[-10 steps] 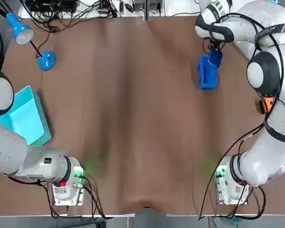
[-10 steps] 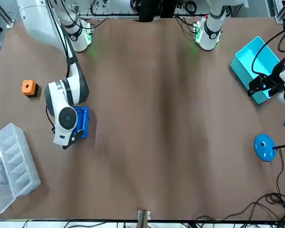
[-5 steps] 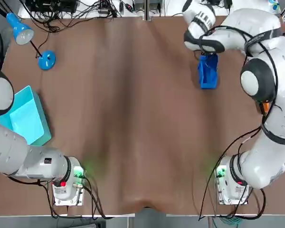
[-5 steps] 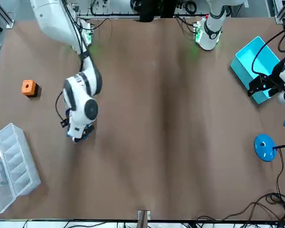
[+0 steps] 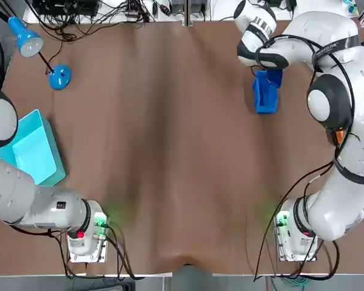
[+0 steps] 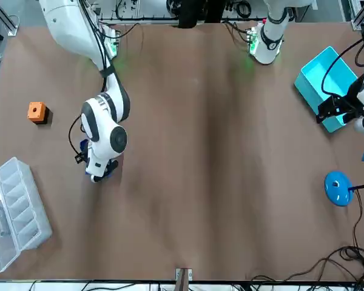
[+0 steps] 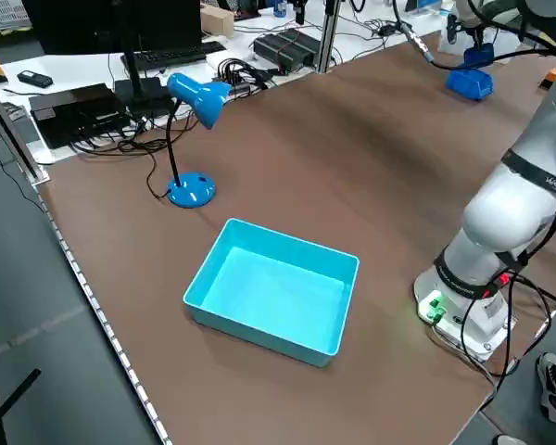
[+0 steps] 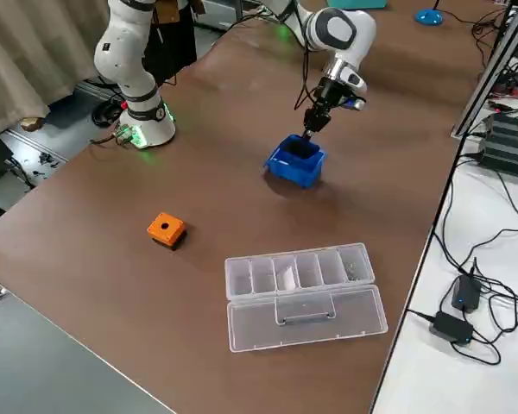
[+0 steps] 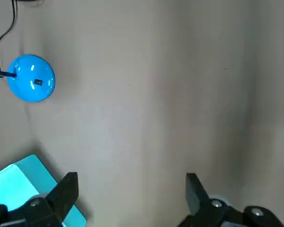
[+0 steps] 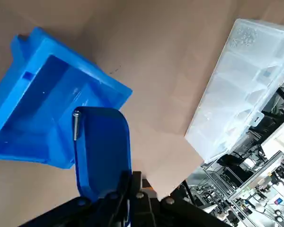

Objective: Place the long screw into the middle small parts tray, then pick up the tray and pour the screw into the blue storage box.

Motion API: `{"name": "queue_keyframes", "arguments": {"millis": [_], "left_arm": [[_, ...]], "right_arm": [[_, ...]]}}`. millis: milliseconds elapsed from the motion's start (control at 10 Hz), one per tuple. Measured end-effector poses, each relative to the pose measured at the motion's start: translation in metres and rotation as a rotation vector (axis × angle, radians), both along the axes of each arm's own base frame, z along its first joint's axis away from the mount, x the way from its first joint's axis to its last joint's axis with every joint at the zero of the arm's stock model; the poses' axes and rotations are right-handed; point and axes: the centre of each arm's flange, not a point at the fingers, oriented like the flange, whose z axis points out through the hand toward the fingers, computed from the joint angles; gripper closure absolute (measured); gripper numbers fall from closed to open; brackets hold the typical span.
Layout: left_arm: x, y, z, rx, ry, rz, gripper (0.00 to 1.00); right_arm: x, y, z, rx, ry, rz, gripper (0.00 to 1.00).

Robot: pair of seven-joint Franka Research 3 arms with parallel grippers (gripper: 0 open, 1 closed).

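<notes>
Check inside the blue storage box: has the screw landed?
Not visibly. The visible floor of the blue storage box looks bare; the long screw sits at the lip of the small tray, which the right gripper holds tilted over the box, hiding the floor beneath it.

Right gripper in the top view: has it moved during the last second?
Yes. Against the blue storage box, which stayed put, the right gripper swung its wrist toward the robot's left, holding the small tray over the box's far end.
</notes>
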Motion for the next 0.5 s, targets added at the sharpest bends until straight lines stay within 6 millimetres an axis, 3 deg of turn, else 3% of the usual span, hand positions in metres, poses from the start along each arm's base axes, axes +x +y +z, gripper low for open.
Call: {"name": "queue_keyframes", "arguments": {"millis": [500], "left_arm": [[0.0002, 0.0001, -0.0005, 0.000, 0.001, 0.000, 0.00]], "right_arm": [[-0.0060, 0.0019, -0.0089, -0.073, -0.094, -0.034, 0.96]]}}
